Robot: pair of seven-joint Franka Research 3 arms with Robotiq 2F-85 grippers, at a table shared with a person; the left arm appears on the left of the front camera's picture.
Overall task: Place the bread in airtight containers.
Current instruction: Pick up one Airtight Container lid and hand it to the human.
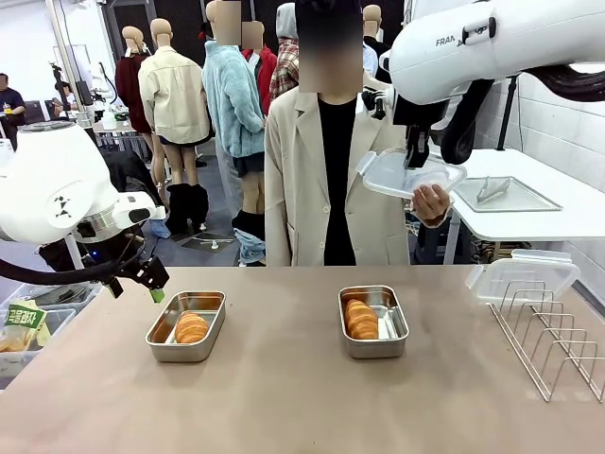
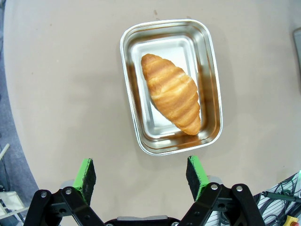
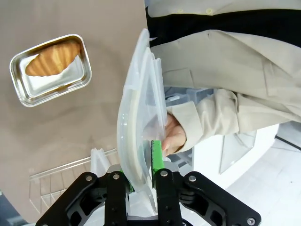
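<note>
Two steel airtight containers stand on the tan table. The left container point(image 1: 185, 326) point(image 2: 169, 89) holds one piece of bread point(image 1: 192, 327) point(image 2: 171, 92). The right container point(image 1: 373, 322) point(image 3: 51, 70) also holds bread point(image 1: 361, 319) point(image 3: 52, 57). My left gripper point(image 1: 156, 284) point(image 2: 140, 162) hangs open just beside the left container, nothing between its green pads. My right gripper point(image 1: 416, 156) point(image 3: 141, 160) is raised high at the far side, shut on a clear plastic lid point(image 1: 406, 175) point(image 3: 138, 117). The person's hand point(image 1: 430, 203) point(image 3: 173, 134) holds the same lid from below.
A wire rack point(image 1: 548, 340) stands at the table's right edge with another clear lid point(image 1: 520, 276) resting on it. Behind it, a white side table carries a flat metal tray point(image 1: 506, 194). A bin with a green packet point(image 1: 24, 317) sits off the left edge.
</note>
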